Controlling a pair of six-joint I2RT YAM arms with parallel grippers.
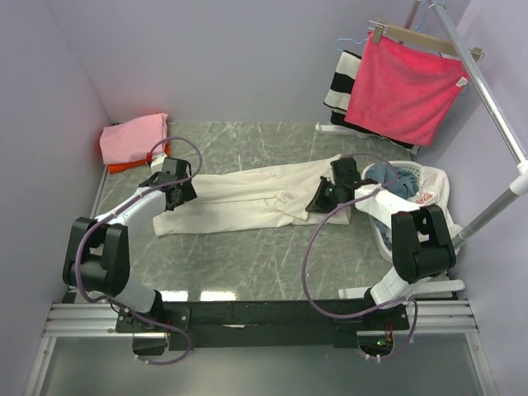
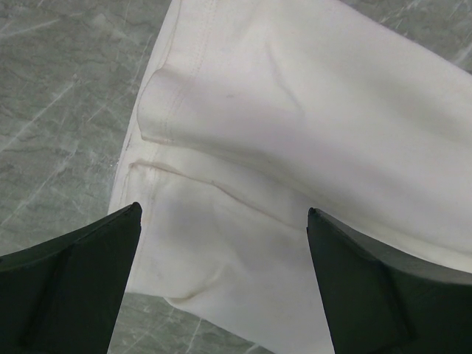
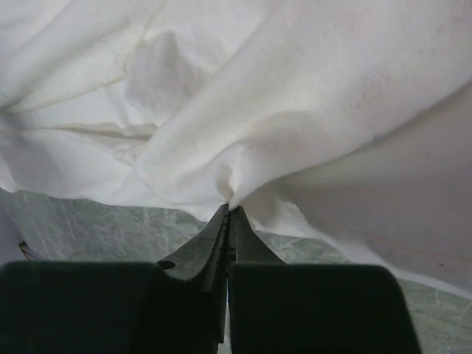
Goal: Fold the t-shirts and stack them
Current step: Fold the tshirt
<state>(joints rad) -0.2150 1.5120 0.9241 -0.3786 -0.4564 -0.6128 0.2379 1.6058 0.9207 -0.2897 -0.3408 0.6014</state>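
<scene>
Fold of cream tee (image 3: 317,103) pinched between right gripper (image 3: 229,209) tips, jaws fully closed; left gripper (image 2: 223,211) spread wide, tee hem beneath it, nothing held.

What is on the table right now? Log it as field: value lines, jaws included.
cream t-shirt: lying in a long wrinkled strip across the table
left jaws: open, over the shirt's left end
right jaws: shut on a pinch of the cream t-shirt's edge
pink t-shirt: folded, far-left corner, on top of the orange-red t-shirt
basket: right side, clothes inside
back right: red cloth on a hanger, striped cloth behind it
</scene>
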